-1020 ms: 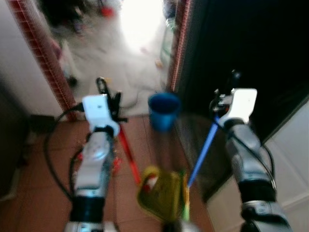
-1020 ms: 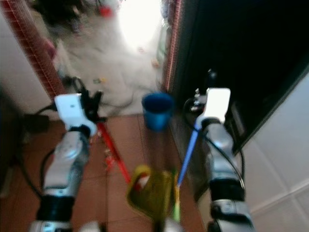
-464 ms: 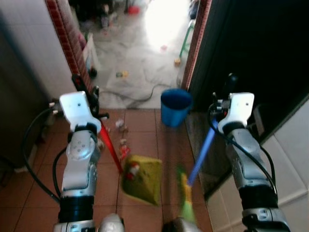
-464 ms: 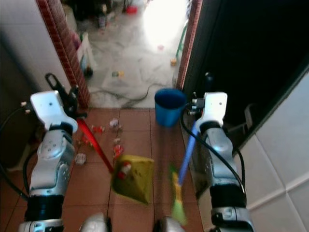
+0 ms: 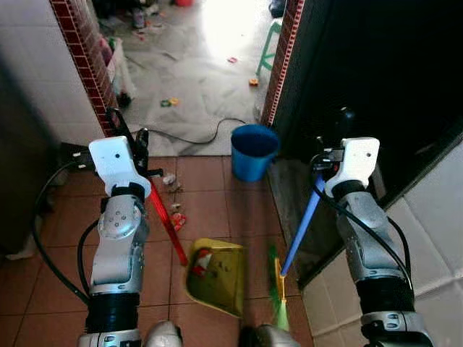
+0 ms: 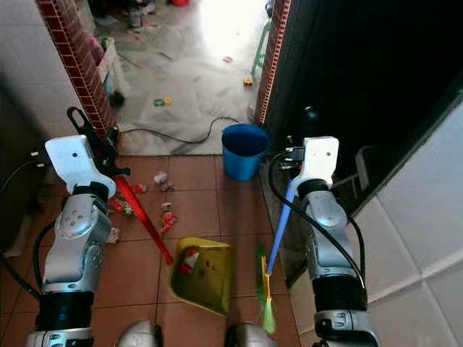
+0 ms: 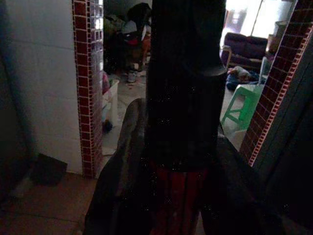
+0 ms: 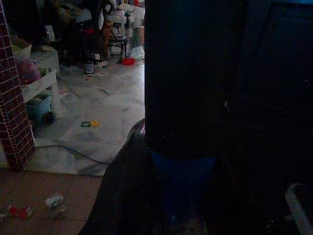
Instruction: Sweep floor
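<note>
— Sweeping is the step in hand, I think. The left tool (image 5: 132, 137) is closed around the red handle (image 5: 168, 225) of the yellow dustpan (image 5: 217, 276), which rests on the tiled floor (image 5: 217, 210) in front of the robot's feet. The right tool (image 5: 331, 148) is closed around the blue handle (image 5: 302, 225) of the broom (image 5: 278, 289), and its green bristles are just beside the pan.

— And where is the dirt?

— Small scraps (image 5: 173, 217) lie on the red tiles between the pan and the blue bucket (image 5: 253, 150), near the doorway. More litter (image 5: 168, 102) is on the grey floor behind it.

— What does the next move need?

— In my judgement, the broom must reach forward past the scraps and pull them toward the pan's mouth.

— Any change from half a second ago?

— The picture is sharper now, and the pan and the broom head sit a little higher in the view. The camera moved, so I cannot say the things moved.
</note>
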`<state>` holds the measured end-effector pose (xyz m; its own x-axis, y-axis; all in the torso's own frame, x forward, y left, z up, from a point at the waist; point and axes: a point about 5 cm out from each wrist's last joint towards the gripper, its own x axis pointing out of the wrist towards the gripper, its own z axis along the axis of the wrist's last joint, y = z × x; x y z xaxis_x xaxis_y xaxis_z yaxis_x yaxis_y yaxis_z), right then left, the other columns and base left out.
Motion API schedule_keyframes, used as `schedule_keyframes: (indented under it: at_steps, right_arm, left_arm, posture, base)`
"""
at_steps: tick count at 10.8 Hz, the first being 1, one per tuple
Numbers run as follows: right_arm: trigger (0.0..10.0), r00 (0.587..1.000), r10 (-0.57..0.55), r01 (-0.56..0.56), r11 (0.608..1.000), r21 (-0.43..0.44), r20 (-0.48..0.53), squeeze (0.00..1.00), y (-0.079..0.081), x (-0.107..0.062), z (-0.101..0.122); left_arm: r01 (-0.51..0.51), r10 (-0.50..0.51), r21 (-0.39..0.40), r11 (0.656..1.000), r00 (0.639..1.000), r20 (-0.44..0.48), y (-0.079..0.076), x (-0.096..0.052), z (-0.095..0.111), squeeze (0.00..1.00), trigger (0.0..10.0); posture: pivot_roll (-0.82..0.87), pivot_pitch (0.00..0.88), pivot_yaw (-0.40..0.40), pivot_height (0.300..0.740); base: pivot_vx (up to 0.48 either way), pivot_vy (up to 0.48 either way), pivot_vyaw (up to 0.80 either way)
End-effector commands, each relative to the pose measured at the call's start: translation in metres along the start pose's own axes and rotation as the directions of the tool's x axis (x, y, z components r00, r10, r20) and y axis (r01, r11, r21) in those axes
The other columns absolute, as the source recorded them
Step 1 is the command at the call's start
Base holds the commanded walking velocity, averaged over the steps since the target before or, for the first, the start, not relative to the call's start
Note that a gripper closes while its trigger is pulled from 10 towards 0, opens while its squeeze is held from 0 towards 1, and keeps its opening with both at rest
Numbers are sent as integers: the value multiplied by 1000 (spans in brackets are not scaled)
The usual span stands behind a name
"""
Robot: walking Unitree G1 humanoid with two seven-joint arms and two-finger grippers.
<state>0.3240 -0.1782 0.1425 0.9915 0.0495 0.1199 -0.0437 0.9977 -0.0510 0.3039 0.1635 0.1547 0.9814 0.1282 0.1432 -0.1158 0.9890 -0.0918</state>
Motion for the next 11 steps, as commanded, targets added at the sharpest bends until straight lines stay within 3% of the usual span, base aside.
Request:
schedule_keyframes:
  at_steps: [1,9,11]
  right_arm:
    - [10000,999,10,-10,1000,-7,51,0,1,2,10]
    - [10000,996,47,-47,999,1,73,0,7,11,17]
    - [10000,990,71,-67,997,-35,118,0,10,18,34]
  left_arm:
    - [25,-25,-3,1000,996,82,-6,2,19,0,10000]
    - [37,-35,-21,999,995,91,-12,5,21,0,10000]
    - [65,-63,-12,998,989,133,-16,10,34,0,10000]
  posture:
    - [35,44,-29,740]
    - [19,24,-46,740]
    - [9,51,-49,740]
  base:
    - [0,0,0]
    - [0,0,0]
    - [0,0,0]
